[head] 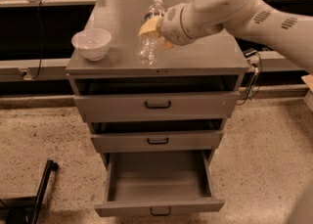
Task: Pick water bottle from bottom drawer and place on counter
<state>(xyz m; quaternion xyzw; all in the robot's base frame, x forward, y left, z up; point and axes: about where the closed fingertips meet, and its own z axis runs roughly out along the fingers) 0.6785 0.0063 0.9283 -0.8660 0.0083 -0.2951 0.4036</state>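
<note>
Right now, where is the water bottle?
In the camera view, the water bottle is over the counter, front centre, right of the white bowl, the gripper at its middle.

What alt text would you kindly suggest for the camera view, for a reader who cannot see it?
The robot's gripper holds a tilted water bottle over the grey counter, beside a white bowl. Below, the bottom drawer stands pulled open.
</note>
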